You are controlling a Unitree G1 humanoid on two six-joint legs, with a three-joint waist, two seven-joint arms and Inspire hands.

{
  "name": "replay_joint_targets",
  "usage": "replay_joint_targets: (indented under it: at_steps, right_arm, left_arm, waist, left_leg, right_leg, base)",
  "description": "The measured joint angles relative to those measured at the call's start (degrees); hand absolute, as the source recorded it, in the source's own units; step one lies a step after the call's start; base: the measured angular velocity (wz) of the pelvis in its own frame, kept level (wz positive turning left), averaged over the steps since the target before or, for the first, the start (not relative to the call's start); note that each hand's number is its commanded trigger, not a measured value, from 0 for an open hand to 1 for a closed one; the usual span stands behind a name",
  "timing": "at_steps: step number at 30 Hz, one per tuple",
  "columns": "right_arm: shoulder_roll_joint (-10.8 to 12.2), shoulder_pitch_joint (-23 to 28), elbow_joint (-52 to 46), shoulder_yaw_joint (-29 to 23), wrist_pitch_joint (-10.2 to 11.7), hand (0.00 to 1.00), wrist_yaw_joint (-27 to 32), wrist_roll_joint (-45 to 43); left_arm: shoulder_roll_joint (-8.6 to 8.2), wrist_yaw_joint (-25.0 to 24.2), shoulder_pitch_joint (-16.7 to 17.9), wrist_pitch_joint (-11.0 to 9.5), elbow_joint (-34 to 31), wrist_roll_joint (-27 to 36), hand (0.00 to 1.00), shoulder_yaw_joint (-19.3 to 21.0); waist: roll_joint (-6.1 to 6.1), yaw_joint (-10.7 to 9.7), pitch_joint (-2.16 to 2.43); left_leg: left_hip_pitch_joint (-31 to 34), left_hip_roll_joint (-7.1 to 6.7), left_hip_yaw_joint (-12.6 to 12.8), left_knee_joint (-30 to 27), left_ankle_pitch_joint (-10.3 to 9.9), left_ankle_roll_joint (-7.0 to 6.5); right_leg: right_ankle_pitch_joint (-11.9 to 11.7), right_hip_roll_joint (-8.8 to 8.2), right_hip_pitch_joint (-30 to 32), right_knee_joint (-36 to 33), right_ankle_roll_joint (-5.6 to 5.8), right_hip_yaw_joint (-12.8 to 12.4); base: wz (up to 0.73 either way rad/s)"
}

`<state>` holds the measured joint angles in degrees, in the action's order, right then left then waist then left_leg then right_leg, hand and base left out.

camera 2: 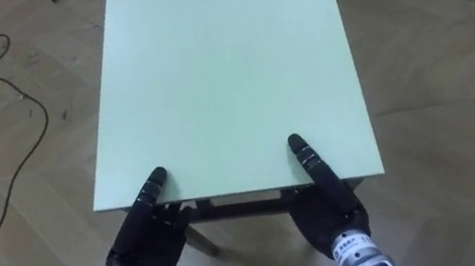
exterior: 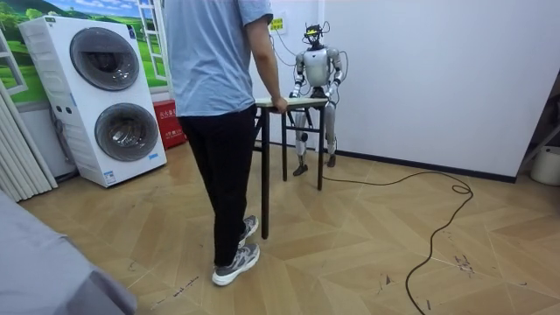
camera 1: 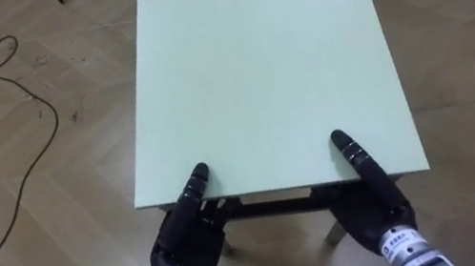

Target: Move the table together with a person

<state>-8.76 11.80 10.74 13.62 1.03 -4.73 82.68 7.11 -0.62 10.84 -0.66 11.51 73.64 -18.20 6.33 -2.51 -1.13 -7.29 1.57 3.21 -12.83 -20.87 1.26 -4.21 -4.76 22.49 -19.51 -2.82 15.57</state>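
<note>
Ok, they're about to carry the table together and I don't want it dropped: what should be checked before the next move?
1. The left hand and right hand are at the table's near edge: ok.
2. The robot's grip is closed under the top: cannot tell, hidden.
3. The person holds the far end: ok, the person's hand is on the edge.
4. The top sits level in the room view: ok.
5. The washing machines stand apart from the table: ok, off to the room view's left.
</note>
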Motion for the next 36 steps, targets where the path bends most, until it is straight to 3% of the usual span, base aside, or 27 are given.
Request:
replay_joint_targets:
  at_steps: [2, 3, 4, 5, 6, 7, 8, 9, 12, 13, 14, 16, 17, 19, 24, 30, 36]
  right_arm:
    - [0.5, 0.8, 0.0, -0.9, -1.2, 1.0, 0.1, 0.0]
    - [0.5, 0.8, 0.0, -0.9, -1.3, 1.0, 0.3, 0.0]
    - [0.5, 0.7, 0.0, -1.1, -1.5, 1.0, 0.3, 0.0]
    - [0.6, 0.9, 0.0, -1.5, -1.8, 1.0, 0.5, 0.0]
    - [0.5, 2.0, -0.1, -1.7, -1.7, 1.0, 0.5, 0.2]
    - [0.5, 2.7, -0.5, -1.9, -1.6, 1.0, 0.5, 0.3]
    - [0.7, 3.3, -0.6, -2.1, -1.7, 1.0, 0.5, 0.6]
    - [0.8, 3.5, -0.6, -2.0, -1.9, 1.0, 0.5, 1.0]
    - [1.0, 3.5, -0.6, -1.8, -1.9, 1.0, 0.5, 1.2]
    - [1.2, 3.5, -0.6, -1.6, -1.6, 1.0, 0.5, 1.3]
    - [1.3, 3.3, -0.6, -1.3, -1.2, 1.0, 0.5, 1.3]
    - [1.3, 2.6, -0.6, -0.9, -1.1, 1.0, 0.6, 1.3]
    - [1.0, 2.1, -0.6, -0.2, -1.1, 1.0, 0.6, 1.3]
    - [1.0, 1.9, -0.6, 0.7, -0.9, 1.0, 0.8, 1.2]
    - [0.2, 1.7, -0.6, 1.4, 0.2, 1.0, 0.9, 1.1]
    - [0.4, 2.3, -0.6, 1.4, 0.2, 1.0, 0.9, 1.3]
    - [0.5, 2.3, -0.7, 1.4, 0.3, 1.0, 0.9, 1.6]
  left_arm:
    - [0.09, 0.0, 0.2, 0.6, 0.2, -0.1, 1.0, 0.0]
    - [0.1, 0.0, 0.2, 0.6, 0.2, -0.1, 1.0, 0.0]
    - [0.16, 0.0, 0.0, 0.7, 0.2, 0.0, 1.0, 0.0]
    - [0.14, 0.1, -0.1, 1.0, 0.2, -0.2, 1.0, 0.0]
    - [0.12, 0.2, -0.2, 1.7, 0.2, -0.7, 1.0, 0.0]
    - [0.08, 0.3, -0.3, 2.1, 0.2, -1.5, 1.0, 0.0]
    - [0.17, 0.3, -0.4, 2.1, 0.2, -2.3, 1.0, 0.1]
    - [0.33, 0.1, -0.4, 2.1, 0.2, -2.3, 1.0, 0.1]
    - [-0.08, -0.3, 0.1, 2.6, 0.1, -2.7, 1.0, 0.8]
    - [-0.35, -0.5, 0.1, 2.8, 0.1, -3.3, 1.0, 1.3]
    - [-0.45, -0.5, 0.1, 3.0, 0.1, -3.4, 1.0, 1.8]
    - [-0.14, -0.5, 0.4, 3.2, -0.5, -3.4, 1.0, 2.2]
    - [0.09, -0.5, 1.4, 3.2, -1.8, -3.4, 1.0, 2.6]
    - [0.36, -0.5, 2.9, 3.0, -3.3, -3.4, 1.0, 3.1]
    - [0.37, -0.3, 3.3, 3.0, -3.8, -3.7, 1.0, 3.1]
    - [0.49, -0.4, 3.6, 3.1, -4.1, -4.2, 1.0, 3.1]
    - [0.47, -0.4, 3.7, 3.1, -4.1, -4.1, 1.0, 3.1]
  waist:
    - [-1.7, -0.2, -0.11]
    - [-2.09, -0.5, -0.03]
    - [-2.67, -0.8, 0.1]
    - [-2.65, -1.6, 0.05]
    - [-2.65, -2.2, 0.02]
    - [-3.0, -2.1, 0.04]
    - [-3.95, -2.0, 0.02]
    - [-4.6, -1.2, -0.01]
    - [-4.65, 1.5, -0.06]
    - [-4.87, 2.4, -0.04]
    - [-5.05, 3.1, -0.07]
    - [-4.95, 4.8, -0.04]
    - [-4.97, 5.7, -0.02]
    - [-5.03, 5.9, -0.04]
    - [-5.32, 5.9, 0.0]
    - [-5.33, 5.4, -0.02]
    - [-5.25, 5.1, -0.03]
  left_leg:
    - [0.6, -2.48, 1.6, -0.1, 1.2, -2.38]
    - [1.3, -2.92, 1.9, -0.3, 1.4, -2.68]
    - [2.9, -3.46, 3.7, -1.0, 1.8, -3.7]
    - [3.8, -2.82, 8.4, -1.4, 2.1, -4.77]
    - [4.0, -1.91, 12.8, -1.6, 2.6, -5.43]
    - [3.9, -1.83, 14.1, -1.4, 2.9, -5.66]
    - [3.6, -2.14, 16.2, -1.1, 3.2, -5.91]
    - [3.7, -2.5, 18.7, -1.5, 3.2, -5.93]
    - [4.1, -2.51, 21.1, -2.1, 3.2, -5.93]
    - [4.5, -2.51, 21.3, -2.2, 3.2, -5.92]
    - [5.1, -2.41, 21.4, -2.6, 3.3, -5.63]
    - [6.1, -2.06, 18.7, -2.6, 3.7, -5.06]
    - [6.7, -1.89, 15.1, -2.6, 3.8, -4.92]
    - [6.7, -1.23, 11.4, -2.5, 4.1, -4.47]
    - [7.6, -0.01, 10.3, -2.4, 4.5, -3.74]
    - [7.9, 0.69, 7.4, -2.3, 4.7, -3.46]
    - [7.7, 0.69, 6.3, -1.8, 5.0, -3.2]
  right_leg:
    - [-3.2, -1.29, 0.0, 1.4, 1.7, -3.2]
    - [-4.5, -1.52, 0.0, 2.4, 2.38, -4.3]
    - [-7.4, -2.14, 0.0, 4.7, 3.7, -5.5]
    - [-7.0, -2.33, -0.3, 3.4, 4.18, -5.8]
    - [0.4, -2.66, -0.6, -4.4, 4.6, -5.1]
    - [4.5, -3.27, -0.8, -9.2, 4.66, -4.9]
    - [10.7, -4.17, -2.0, -16.2, 4.65, -4.9]
    - [14.7, -4.86, -4.2, -18.8, 5.0, -5.4]
    - [19.2, -5.23, -9.3, -17.6, 5.68, -5.5]
    - [20.5, -4.95, -11.5, -14.1, 6.15, -6.0]
    - [20.7, -4.02, -12.0, -10.7, 6.13, -6.2]
    - [19.8, -2.35, -11.7, -7.5, 5.06, -7.2]
    - [18.6, -1.14, -11.7, -6.1, 4.36, -7.6]
    - [16.9, 0.55, -13.2, -3.2, 3.73, -7.7]
    - [14.9, 2.56, -14.2, 0.4, 3.14, -7.3]
    - [13.0, 3.06, -17.0, 5.2, 2.85, -4.6]
    - [12.9, 3.33, -17.8, 6.1, 2.84, -4.2]
  base:
    - [0.0]
    - [0.09]
    - [0.28]
    - [0.51]
    - [0.54]
    - [0.5]
    - [0.18]
    - [0.0]
    - [-0.42]
    - [-0.28]
    - [-0.41]
    - [-0.53]
    - [-0.47]
    - [-0.26]
    - [0.04]
    - [0.16]
    - [0.08]
